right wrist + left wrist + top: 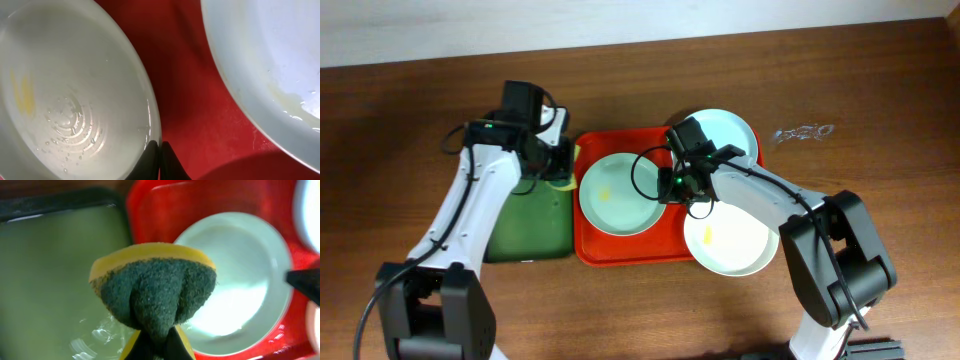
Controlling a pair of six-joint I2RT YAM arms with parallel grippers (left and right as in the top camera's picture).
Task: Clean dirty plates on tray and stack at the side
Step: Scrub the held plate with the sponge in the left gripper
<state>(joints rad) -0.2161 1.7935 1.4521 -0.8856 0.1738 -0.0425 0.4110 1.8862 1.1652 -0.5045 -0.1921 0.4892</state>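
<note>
The red tray [620, 247] holds a dirty plate [618, 193] with a yellow smear on its left half. A second plate [725, 132] lies over the tray's back right corner, and a third plate [730, 238] with a smear overhangs its front right. My right gripper [672, 185] is shut on the right rim of the left plate [70, 90], one finger inside the rim and one over the tray [185, 90]. My left gripper [157, 347] is shut on a yellow sponge [155, 287], green scrub side showing, above the tray's left edge beside that plate [245, 280].
A dark green tray [525, 225] with wet patches [50, 280] lies against the red tray's left side. A clear crumpled wrapper [803, 132] sits on the wooden table at the back right. The back right plate [270, 65] lies close to my right fingers.
</note>
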